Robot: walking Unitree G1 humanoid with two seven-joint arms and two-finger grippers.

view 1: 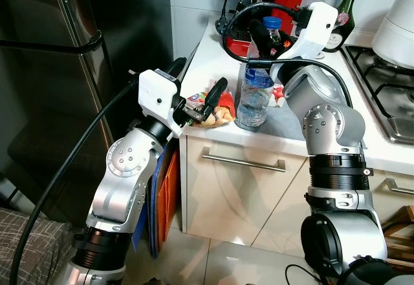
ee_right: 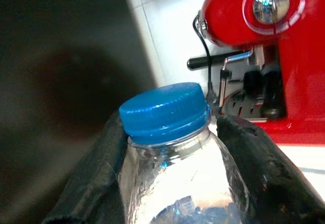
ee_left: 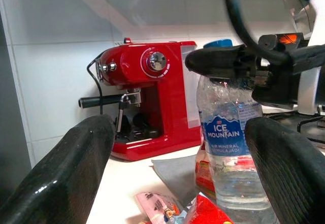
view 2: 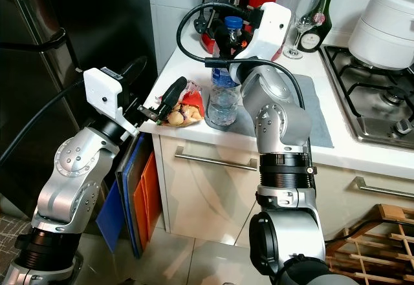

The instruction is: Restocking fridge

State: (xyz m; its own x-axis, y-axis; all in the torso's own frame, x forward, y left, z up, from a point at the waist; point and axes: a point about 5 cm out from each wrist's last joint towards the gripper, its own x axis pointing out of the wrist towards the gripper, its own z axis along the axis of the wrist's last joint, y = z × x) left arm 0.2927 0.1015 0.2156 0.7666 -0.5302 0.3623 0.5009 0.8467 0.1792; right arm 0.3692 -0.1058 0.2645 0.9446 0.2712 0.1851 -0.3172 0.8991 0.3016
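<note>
A shiny red coffee machine point(ee_left: 152, 102) w/ a black handle sits at the back of the white counter point(view 1: 213, 46), by the white tile wall. A clear wine glass point(view 2: 304, 23) and a dark green bottle point(view 2: 321, 20) stand next to each other, near a silver gas stove point(view 2: 372, 104). A big white pot point(view 2: 387, 20) sits on the stove. A flat grey mat point(view 2: 310, 114) lies on the counter beside the stove. Blue & orange flat boards point(view 2: 136, 194) lean in the gap by the cream cabinet w/ a metal bar handle point(view 2: 213, 161).

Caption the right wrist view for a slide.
Right gripper closed around the neck of a blue-capped water bottle, red espresso machine behind.
</note>
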